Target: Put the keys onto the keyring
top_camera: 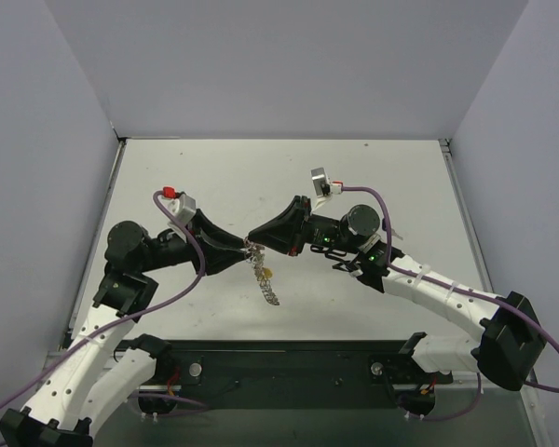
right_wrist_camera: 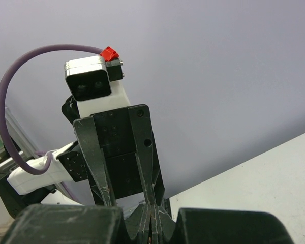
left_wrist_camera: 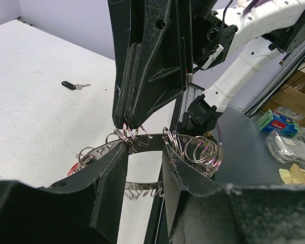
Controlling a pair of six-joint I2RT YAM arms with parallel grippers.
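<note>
The keyring (top_camera: 267, 284) is a flat silvery ring hanging on edge between the two grippers above the table's middle. In the left wrist view its toothed band (left_wrist_camera: 151, 138) carries several small split rings. My left gripper (top_camera: 245, 251) is open at the band, and its fingers (left_wrist_camera: 109, 170) stand apart across it. My right gripper (top_camera: 257, 237) is shut on a small split ring (left_wrist_camera: 128, 133) at the band's far rim. A yellow key head (top_camera: 267, 273) hangs by the ring. A red key head (left_wrist_camera: 72, 168) peeks out at the left.
A small black-headed key (left_wrist_camera: 69, 85) lies loose on the white table. A black base plate (top_camera: 279, 358) runs along the near edge between the arm bases. Grey walls close in the table on three sides. Boxes and clutter (left_wrist_camera: 282, 124) sit beyond the table edge.
</note>
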